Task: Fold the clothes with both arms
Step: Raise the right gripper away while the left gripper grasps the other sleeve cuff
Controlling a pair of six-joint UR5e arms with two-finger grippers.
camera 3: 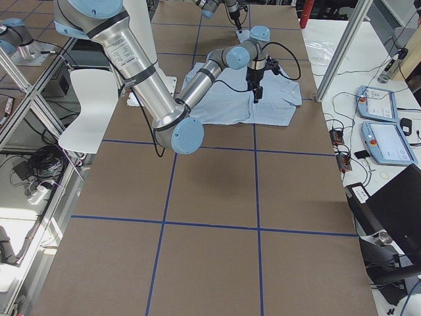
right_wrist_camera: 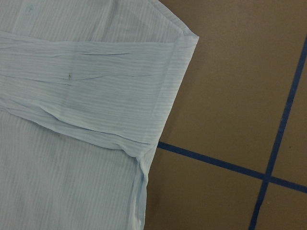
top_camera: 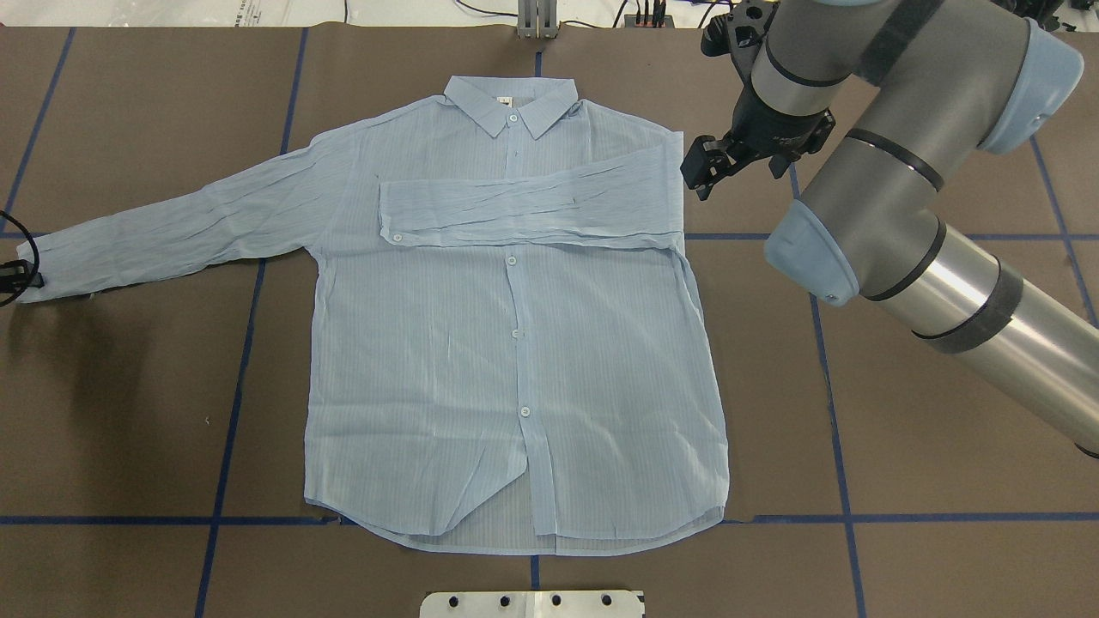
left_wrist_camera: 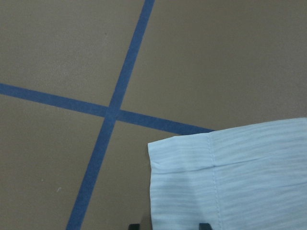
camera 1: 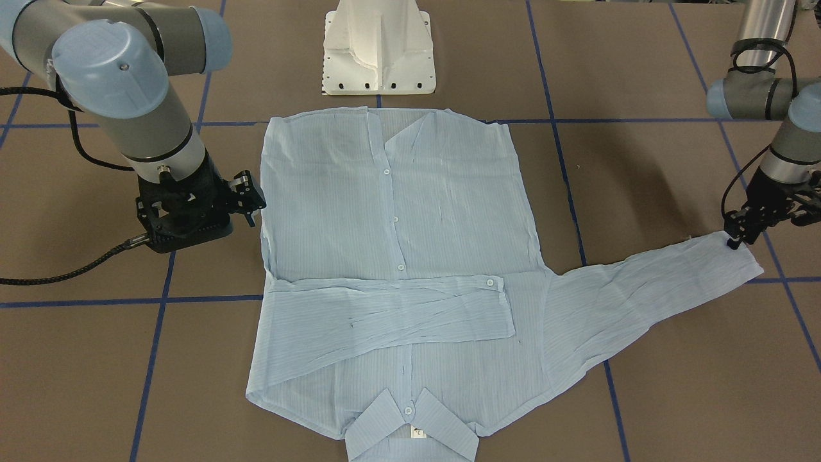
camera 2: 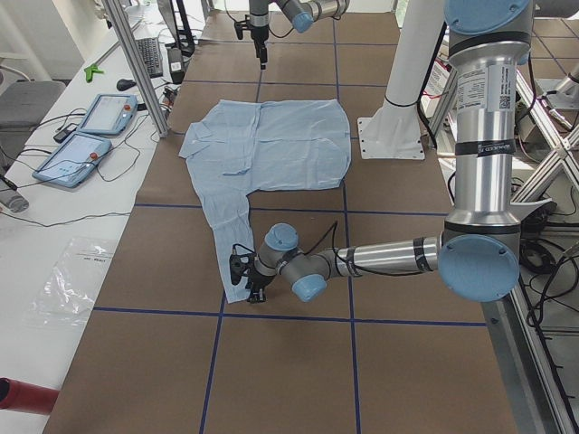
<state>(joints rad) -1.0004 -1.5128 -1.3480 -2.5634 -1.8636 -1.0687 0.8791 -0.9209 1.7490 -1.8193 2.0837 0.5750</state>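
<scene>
At the far left of the table (top_camera: 901,412), the left gripper (camera 1: 737,239) is set low over the cuff (left_wrist_camera: 230,177) of the outstretched sleeve (top_camera: 172,232). In its wrist view 2 fingertips (left_wrist_camera: 205,225) are seen a little apart, 1 over the cloth and 1 just off its edge. The pincer is therefore judged narrow but not closed, placed to nip the cuff rather than holding it. The sleeve is spread flat, running away to the left from the shoulder, and it is judged to be the next part to be folded.

In the middle, the shirt (top_camera: 515,343) is laid face up and buttoned, with its collar (top_camera: 511,103) on the far side and its hem on the near side. 1 sleeve is done: the folded sleeve (top_camera: 524,206) is laid straight across the chest, which squares off the right edge.

Just beside that right edge, at the shoulder, the right gripper (top_camera: 706,167) is held apart from the cloth. Its jaws appear spread and nothing is held – its wrist view shows only undisturbed fabric and bare table. It is judged to be parked clear so that the left arm's fold is not obstructed.
</scene>
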